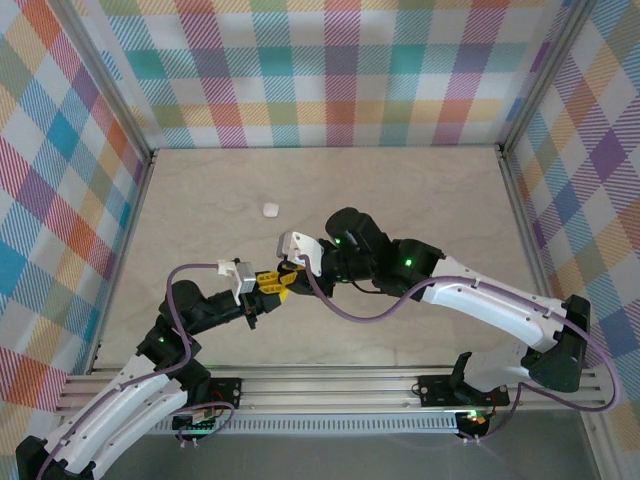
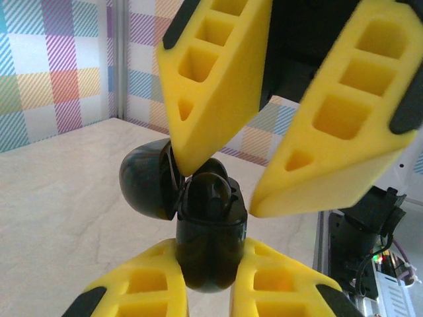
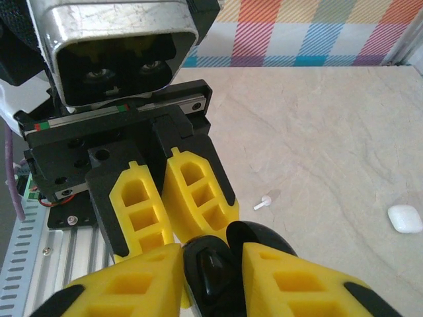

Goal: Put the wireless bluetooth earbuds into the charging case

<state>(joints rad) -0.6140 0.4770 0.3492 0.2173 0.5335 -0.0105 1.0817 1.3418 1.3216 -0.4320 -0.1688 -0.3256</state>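
Observation:
My left gripper (image 2: 210, 249) is shut on the lower body of a black charging case (image 2: 211, 224), held above the table with its lid (image 2: 144, 179) swung open to the left. A black earbud (image 3: 218, 274) sits in the case's mouth. My right gripper (image 2: 223, 187) hovers over that mouth, open; one finger tip rests by the hinge and the other stands off to the right. In the top view both grippers (image 1: 272, 283) (image 1: 293, 268) meet at mid-table. A white earbud (image 3: 263, 203) lies loose on the table beyond the case.
A shut white charging case (image 1: 270, 209) (image 3: 404, 218) lies on the marble tabletop farther back. Checked walls enclose the table on three sides. The aluminium rail (image 1: 330, 385) with the arm bases runs along the near edge.

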